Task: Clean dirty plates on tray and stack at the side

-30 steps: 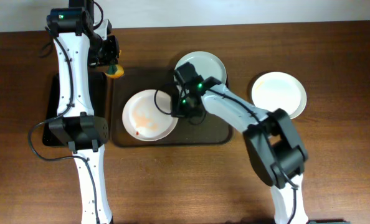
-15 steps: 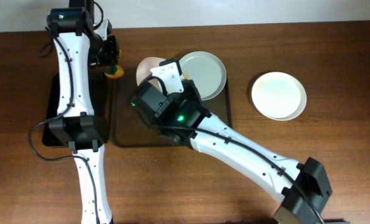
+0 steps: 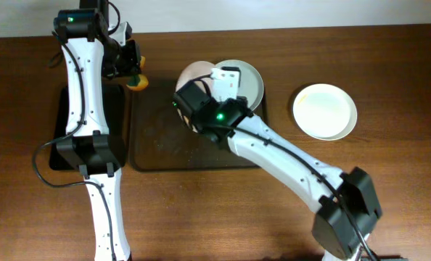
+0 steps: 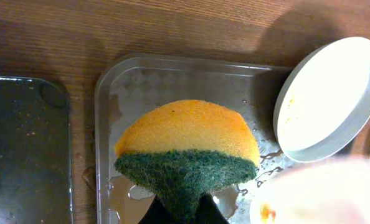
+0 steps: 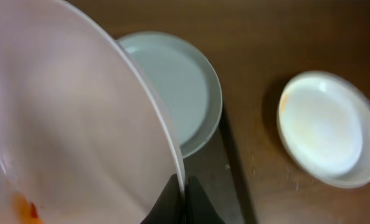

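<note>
Right gripper point(image 5: 184, 202): clamped on the rim of the smeared plate point(image 5: 79, 124), a thin pinch at the edge only.
Smeared plate: lifted and tilted above the far edge of the tray point(image 3: 157, 145), with an orange smear low on its face, across the plate from the pinching fingers.
Left gripper point(image 4: 180, 210): closed on the sponge point(image 4: 188, 140), gripping the green scouring side so the yellow side faces away; it hangs over the tray's far left corner, apart from the lifted plate.
Second plate point(image 3: 250, 87): at the tray's far right corner, resting across the rim, just beside the lifted plate.
Side plate point(image 3: 324, 110): on the table right of the tray, well apart.
Bin point(image 3: 62, 116): just left of the tray.
Likely step: bringing sponge and plate together for wiping.
Risk, slip: sponge pressure far from the pinch could lever the plate out and drop it on the second plate.
Risk, clash: the smear sits far from the fingers, but the sponge may bump the right gripper.
</note>
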